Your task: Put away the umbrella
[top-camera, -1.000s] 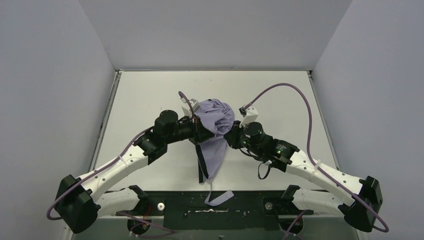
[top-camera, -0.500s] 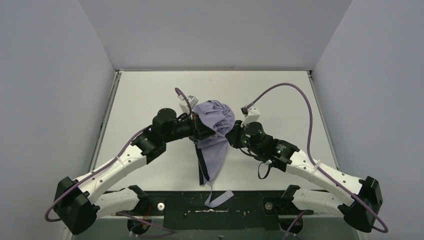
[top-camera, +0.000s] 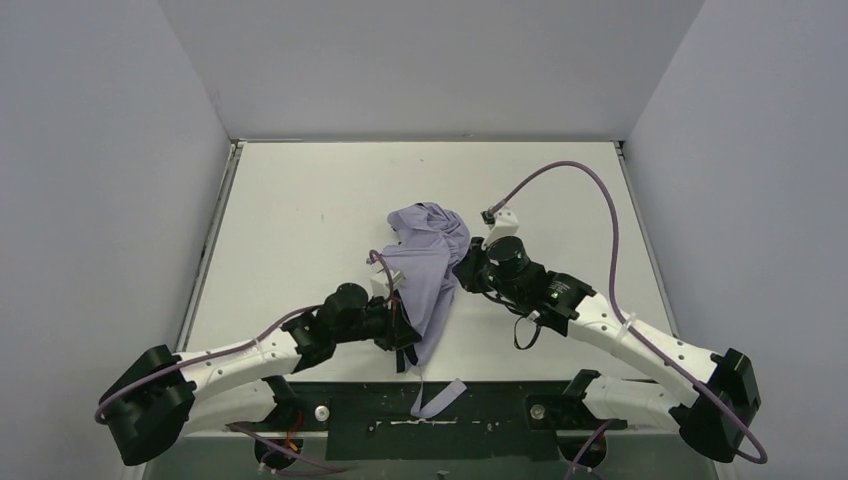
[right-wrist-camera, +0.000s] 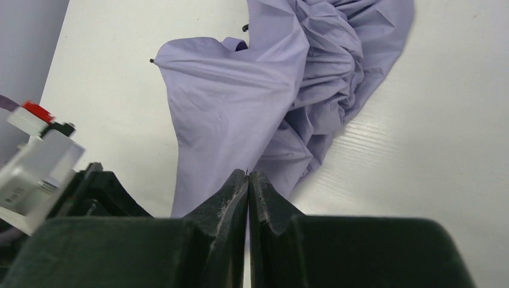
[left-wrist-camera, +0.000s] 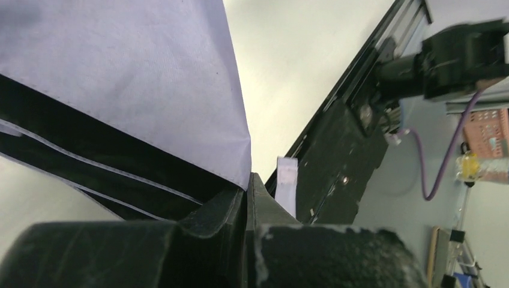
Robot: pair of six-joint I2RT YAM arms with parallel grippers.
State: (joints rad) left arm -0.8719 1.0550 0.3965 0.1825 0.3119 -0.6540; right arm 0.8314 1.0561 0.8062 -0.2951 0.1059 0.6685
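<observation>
The umbrella (top-camera: 430,255) lies collapsed mid-table, a crumpled lavender bundle with black lining along its left edge. A narrow strap (top-camera: 440,395) trails from its near tip over the base rail. My left gripper (top-camera: 403,335) is at the near left end of the bundle. In the left wrist view its jaws (left-wrist-camera: 248,178) are shut, with a taut corner of the umbrella fabric (left-wrist-camera: 150,72) running into their tip. My right gripper (top-camera: 462,272) is at the bundle's right edge. Its jaws (right-wrist-camera: 248,174) are shut, and a fold of the fabric (right-wrist-camera: 270,90) runs to the tip.
The white table (top-camera: 300,200) is closed in by grey walls on three sides. A black mounting rail (top-camera: 500,410) runs along the near edge. A purple cable (top-camera: 590,180) arcs over the right side. The left arm's white camera block (right-wrist-camera: 36,162) shows beside the fabric.
My left gripper has travelled from the umbrella's upper left side down to its near end, staying shut. The fabric looks drawn out flatter along its length. The right gripper has barely moved.
</observation>
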